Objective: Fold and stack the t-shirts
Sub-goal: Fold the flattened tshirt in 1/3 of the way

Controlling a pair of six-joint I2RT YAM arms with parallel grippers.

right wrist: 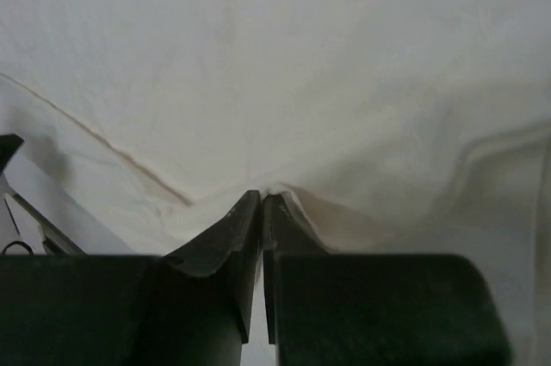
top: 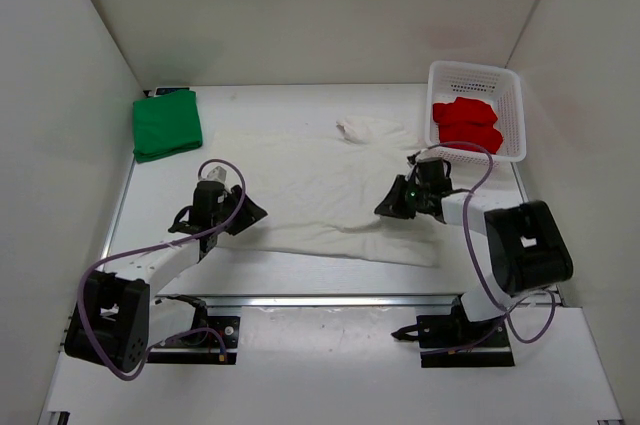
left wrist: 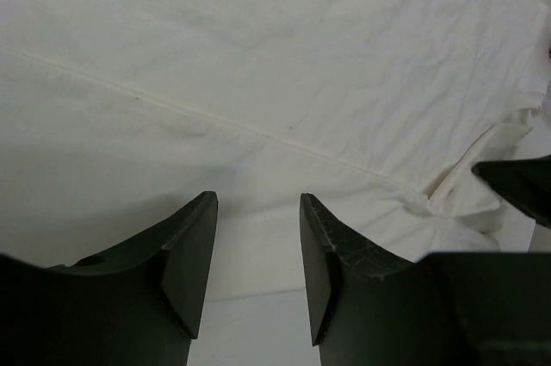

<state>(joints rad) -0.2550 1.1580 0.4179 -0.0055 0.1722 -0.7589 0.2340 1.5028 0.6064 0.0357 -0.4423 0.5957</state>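
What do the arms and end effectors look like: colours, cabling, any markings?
The left arm and right arm share one build: white links, black joint housings, black base plates, looping purple cables. The left end effector and right end effector each have two matte black wedge-shaped fingers. No markings are legible.

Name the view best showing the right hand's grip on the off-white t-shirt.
Right wrist: the right hand pinches a puckered fold of the off-white t-shirt. Top external hides the pinch; left wrist shows cloth, no clear grip.
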